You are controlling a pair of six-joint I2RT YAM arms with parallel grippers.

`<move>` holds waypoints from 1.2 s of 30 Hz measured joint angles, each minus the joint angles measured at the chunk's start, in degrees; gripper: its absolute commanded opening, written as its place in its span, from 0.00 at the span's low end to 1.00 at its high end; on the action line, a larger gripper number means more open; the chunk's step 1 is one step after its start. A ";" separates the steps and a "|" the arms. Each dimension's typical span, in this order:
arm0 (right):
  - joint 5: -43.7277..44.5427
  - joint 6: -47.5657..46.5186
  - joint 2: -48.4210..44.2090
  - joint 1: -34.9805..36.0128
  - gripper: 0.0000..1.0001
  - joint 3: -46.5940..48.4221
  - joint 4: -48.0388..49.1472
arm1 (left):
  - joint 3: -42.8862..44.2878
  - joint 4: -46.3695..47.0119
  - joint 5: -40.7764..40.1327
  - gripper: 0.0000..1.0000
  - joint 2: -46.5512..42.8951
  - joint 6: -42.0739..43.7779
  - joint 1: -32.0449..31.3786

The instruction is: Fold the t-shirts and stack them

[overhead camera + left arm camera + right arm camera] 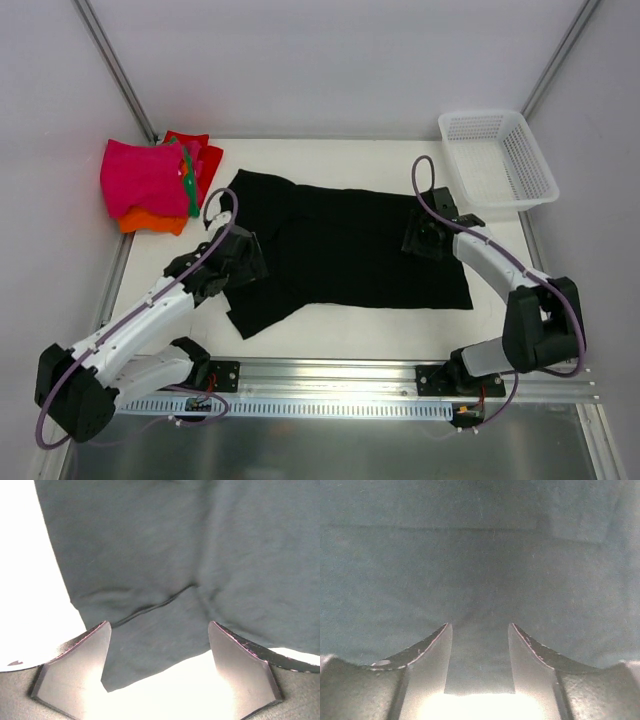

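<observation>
A large black t-shirt lies spread flat across the middle of the table. My left gripper hovers over the shirt's left sleeve edge. In the left wrist view this gripper stands open, with the black t-shirt and its hem seam below the wide-apart fingers. My right gripper sits over the shirt's upper right part. The right wrist view shows that gripper open too, with the flat black cloth under and between the fingers. Folded t-shirts are stacked at the back left: pink, orange, red and green.
A white mesh basket stands at the back right corner. Bare white table shows in front of the shirt, and a metal rail runs along the near edge.
</observation>
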 measured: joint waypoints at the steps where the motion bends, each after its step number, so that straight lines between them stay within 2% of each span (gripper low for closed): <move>1: -0.04 -0.04 -1.57 0.00 0.55 -0.33 -0.59 | -0.96 -1.62 -1.01 0.80 -2.25 -1.14 0.00; 5: 0.04 -0.20 -6.75 0.00 0.58 -0.55 -1.99 | -5.16 -7.67 -3.13 0.80 -8.46 -6.10 -0.07; 11: 0.20 -0.76 -11.52 -0.13 0.65 -2.56 -3.63 | -13.00 -11.67 -2.16 0.79 -12.48 -14.19 -0.46; 18: -0.07 -0.85 -11.82 -0.66 0.66 -4.37 -5.35 | -19.67 -12.24 0.52 0.75 -16.83 -22.36 -1.66; 25: -0.55 -0.87 -11.85 -0.79 0.66 -4.37 -5.40 | -22.97 -9.33 0.24 0.66 -21.46 -25.09 -1.99; 30: -1.14 -0.94 -11.85 -0.79 0.65 -4.37 -5.42 | -23.50 -6.62 -0.31 0.64 -20.79 -25.42 -1.99; 36: -1.46 -1.18 -11.85 -0.90 0.65 -4.37 -5.42 | -22.21 -4.37 -2.60 0.60 -15.30 -25.53 -1.99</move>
